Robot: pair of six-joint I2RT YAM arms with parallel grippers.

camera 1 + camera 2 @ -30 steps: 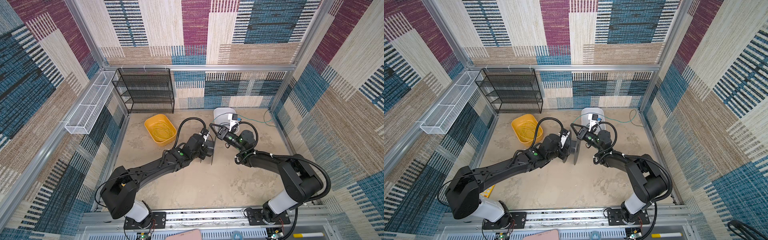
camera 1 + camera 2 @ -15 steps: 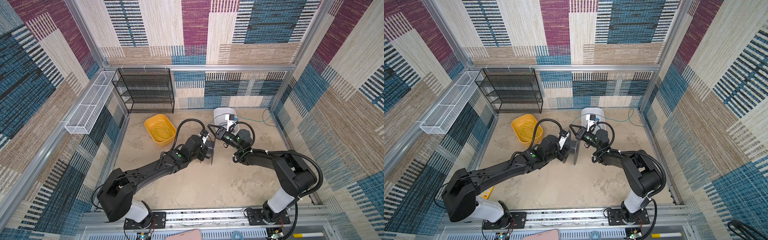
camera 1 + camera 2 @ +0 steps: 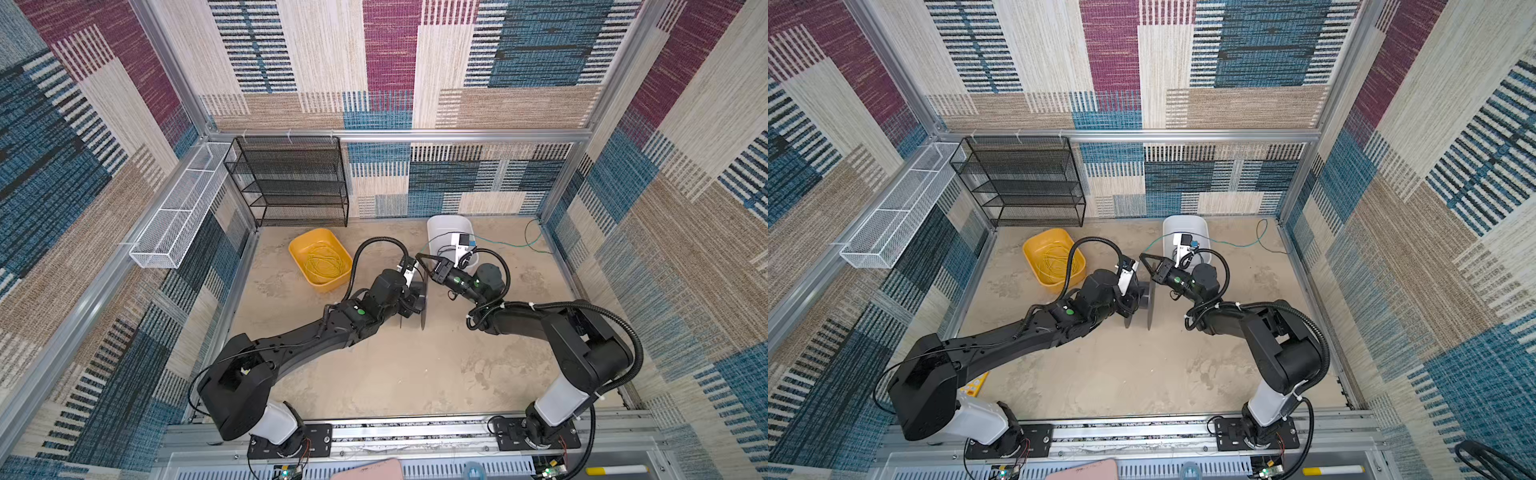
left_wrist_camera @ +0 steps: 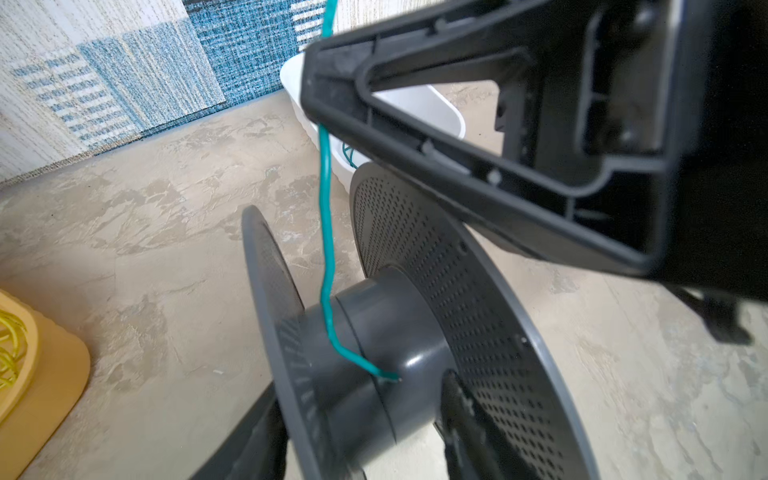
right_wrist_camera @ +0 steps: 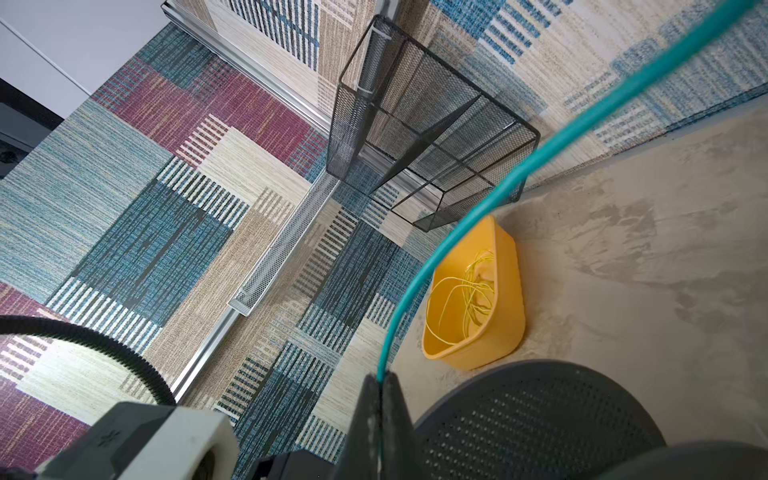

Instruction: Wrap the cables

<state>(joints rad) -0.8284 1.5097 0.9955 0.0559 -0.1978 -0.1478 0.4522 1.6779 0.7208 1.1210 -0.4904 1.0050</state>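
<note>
A thin teal cable (image 4: 326, 232) runs from the white bin over to a grey spool (image 4: 386, 332) standing on edge mid-floor; its loose end lies on the hub. My right gripper (image 5: 380, 376) is shut on the cable just above the spool, and shows as a black triangle in both top views (image 3: 417, 255) (image 3: 1140, 254). The cable (image 5: 457, 232) arcs away from its tips. My left gripper (image 4: 361, 390) is open, with its fingers either side of the hub and one flange, and a gap beside the hub. The spool (image 3: 422, 299) sits at its tip.
A yellow bin (image 3: 299, 249) holding yellow wire sits left of the spool. The white bin (image 3: 440, 224) stands at the back, with the cable (image 3: 511, 243) trailing towards the right wall. A black mesh rack (image 3: 291, 183) and a white wire basket (image 3: 174, 224) line the back left.
My left gripper's jaws have spread wider around the spool. The right gripper stays shut on the cable and has edged slightly towards the spool.
</note>
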